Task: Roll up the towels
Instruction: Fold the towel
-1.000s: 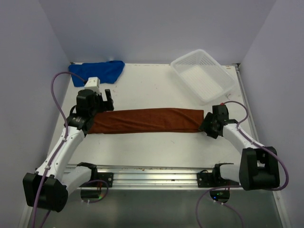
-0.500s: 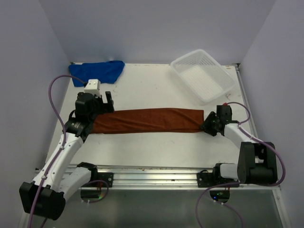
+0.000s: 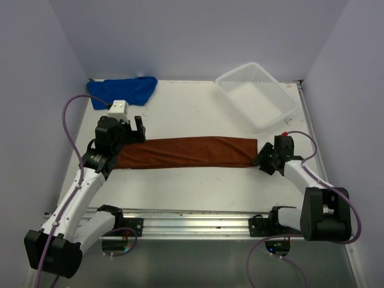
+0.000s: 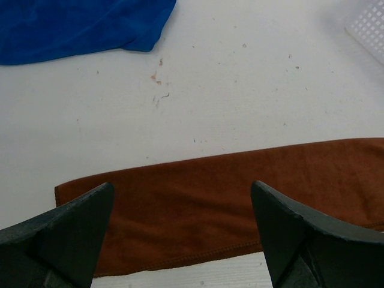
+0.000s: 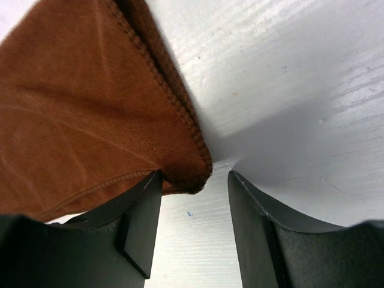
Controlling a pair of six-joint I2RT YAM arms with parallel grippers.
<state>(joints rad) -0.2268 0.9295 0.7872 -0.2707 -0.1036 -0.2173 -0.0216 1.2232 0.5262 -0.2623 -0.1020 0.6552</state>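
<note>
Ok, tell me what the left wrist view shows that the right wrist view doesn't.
Only the left wrist view: the blue towel, a corner of the white basket, and the left gripper open over the flat left end of the rust-brown towel. Only the right wrist view: the right gripper, fingers apart, with that towel's hemmed right corner between them. Both: the rust-brown towel and the white table.

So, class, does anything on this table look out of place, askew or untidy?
The blue towel lies crumpled in the far left corner, and the white basket sits at a slant, far right. The brown towel lies flat and straight.
</note>
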